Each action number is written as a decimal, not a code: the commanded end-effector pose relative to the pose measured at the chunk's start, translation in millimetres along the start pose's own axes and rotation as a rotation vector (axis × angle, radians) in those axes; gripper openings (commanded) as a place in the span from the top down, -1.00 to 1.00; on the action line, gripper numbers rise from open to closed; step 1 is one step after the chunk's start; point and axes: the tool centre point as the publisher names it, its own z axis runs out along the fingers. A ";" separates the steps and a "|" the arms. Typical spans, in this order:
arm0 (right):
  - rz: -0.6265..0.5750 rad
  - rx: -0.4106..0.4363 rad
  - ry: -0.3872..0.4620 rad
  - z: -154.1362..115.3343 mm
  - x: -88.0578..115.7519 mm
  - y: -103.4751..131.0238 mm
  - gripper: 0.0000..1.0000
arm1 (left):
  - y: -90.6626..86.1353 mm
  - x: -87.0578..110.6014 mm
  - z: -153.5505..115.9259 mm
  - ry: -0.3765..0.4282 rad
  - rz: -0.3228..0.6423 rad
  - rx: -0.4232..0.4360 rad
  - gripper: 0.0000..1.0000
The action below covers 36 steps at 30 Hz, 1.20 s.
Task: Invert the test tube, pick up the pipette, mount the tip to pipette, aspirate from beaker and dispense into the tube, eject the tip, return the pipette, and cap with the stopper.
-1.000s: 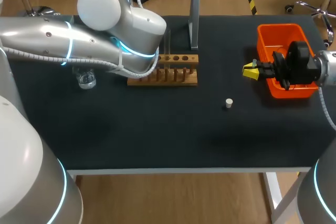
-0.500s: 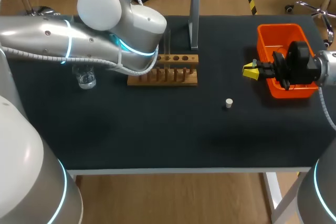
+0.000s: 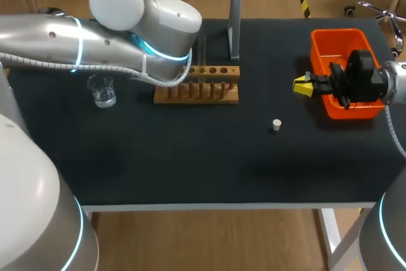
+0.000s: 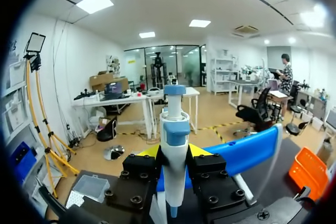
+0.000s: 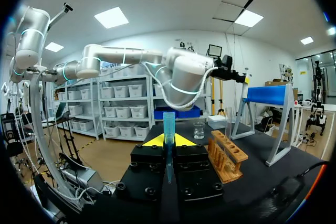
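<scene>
in the head view the left arm (image 3: 63, 36) hides the left gripper (image 4: 173, 151), the pipette (image 4: 174, 129) and the wooden rack's (image 3: 212, 91) left end.

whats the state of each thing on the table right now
pipette: gripped by the left fingers
tip: gripped by the right fingers, not on the pipette
test tube: upright in the rack, no stopper
stopper: loose on the table
beaker: upright, a little clear liquid

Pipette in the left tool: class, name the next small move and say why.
Probably bring the pipette, gripped in the left tool, across toward the blue tip held upright in the right tool, to mount it. The tip is not yet on the pipette, and the two tools are far apart.
</scene>
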 end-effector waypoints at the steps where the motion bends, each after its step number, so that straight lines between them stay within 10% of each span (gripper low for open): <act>1: 0.000 0.001 0.001 -0.5 -0.1 -0.2 1.00 | -11.2 -10.4 -17.0 0.073 0.022 -0.025 1.00; 36: 0.000 0.001 0.001 -0.5 -0.1 -0.2 1.00 | -37.5 -37.0 -101.7 0.606 0.260 -0.080 1.00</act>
